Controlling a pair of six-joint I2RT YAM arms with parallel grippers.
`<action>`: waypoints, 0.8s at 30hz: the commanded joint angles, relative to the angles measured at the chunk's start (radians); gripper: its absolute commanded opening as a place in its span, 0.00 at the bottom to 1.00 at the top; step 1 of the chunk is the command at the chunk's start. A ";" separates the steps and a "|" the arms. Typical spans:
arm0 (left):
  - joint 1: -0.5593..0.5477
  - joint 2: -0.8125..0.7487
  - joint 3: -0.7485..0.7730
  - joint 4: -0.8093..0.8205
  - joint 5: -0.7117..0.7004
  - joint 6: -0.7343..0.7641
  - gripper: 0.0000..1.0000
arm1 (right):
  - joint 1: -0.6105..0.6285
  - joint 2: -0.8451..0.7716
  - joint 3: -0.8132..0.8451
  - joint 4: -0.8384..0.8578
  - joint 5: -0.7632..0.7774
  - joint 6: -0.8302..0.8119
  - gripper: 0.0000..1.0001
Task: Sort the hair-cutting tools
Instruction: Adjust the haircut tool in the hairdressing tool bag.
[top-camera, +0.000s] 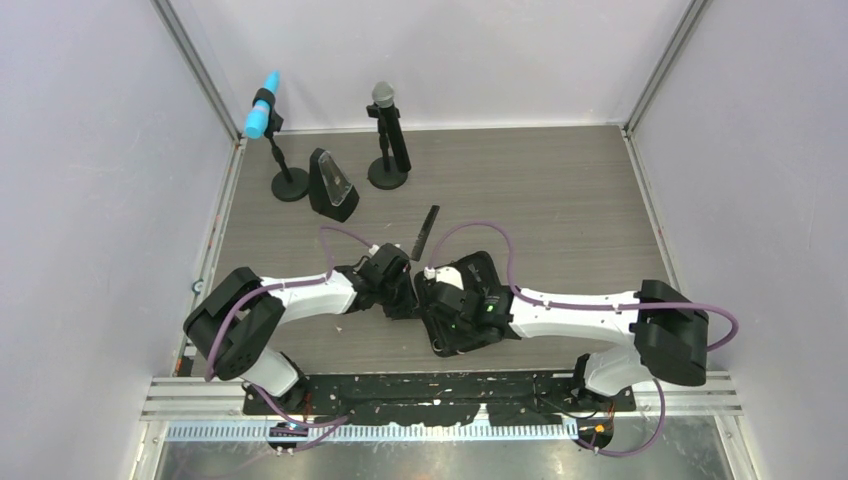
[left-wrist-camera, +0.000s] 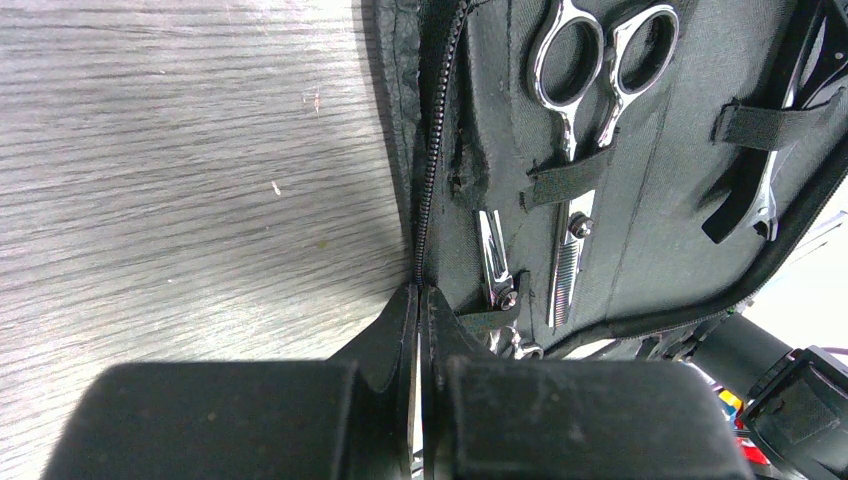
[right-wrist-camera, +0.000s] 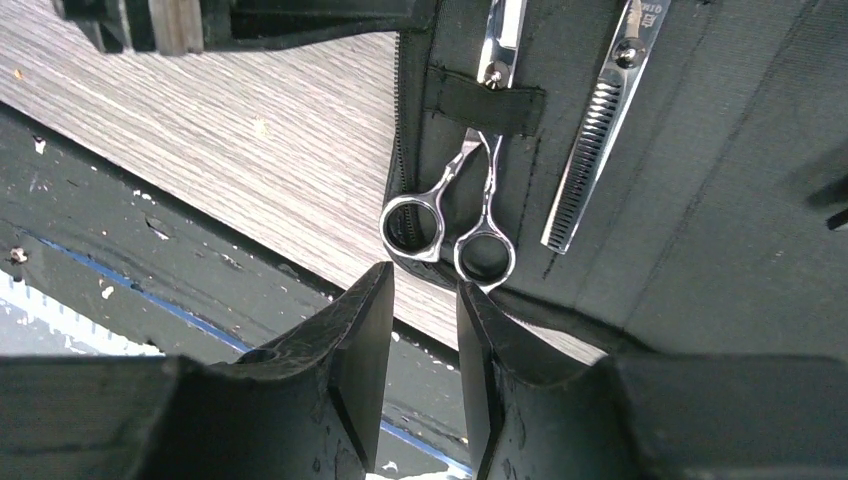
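Note:
The black pouch (top-camera: 482, 270) lies open in the middle of the table. My left gripper (left-wrist-camera: 420, 292) is shut on its zippered edge (left-wrist-camera: 432, 170). Inside, silver scissors (left-wrist-camera: 577, 120) with a toothed blade sit under an elastic strap, and part of a second silver pair (left-wrist-camera: 493, 258) shows beside them. In the right wrist view that second pair of scissors (right-wrist-camera: 470, 200) hangs under a strap, its finger rings just beyond my right gripper (right-wrist-camera: 425, 285). The right gripper is open with nothing between its fingers. A long black comb (top-camera: 425, 232) lies on the table behind the pouch. Hair clips do not show.
A blue microphone (top-camera: 263, 105) and a grey microphone (top-camera: 384, 96) stand on round black bases at the back left, with a black wedge-shaped stand (top-camera: 333, 187) between them. The table's near edge and a black rail (right-wrist-camera: 150, 260) lie just below the right gripper.

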 joint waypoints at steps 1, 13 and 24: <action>-0.007 -0.007 -0.018 0.006 -0.008 -0.003 0.00 | 0.010 0.041 0.046 0.031 0.029 0.058 0.39; -0.009 0.008 -0.005 -0.002 0.019 0.011 0.00 | 0.011 0.170 0.074 0.002 0.079 0.075 0.39; -0.043 0.052 0.064 -0.135 0.055 0.112 0.00 | 0.009 0.210 0.126 -0.048 0.167 0.017 0.20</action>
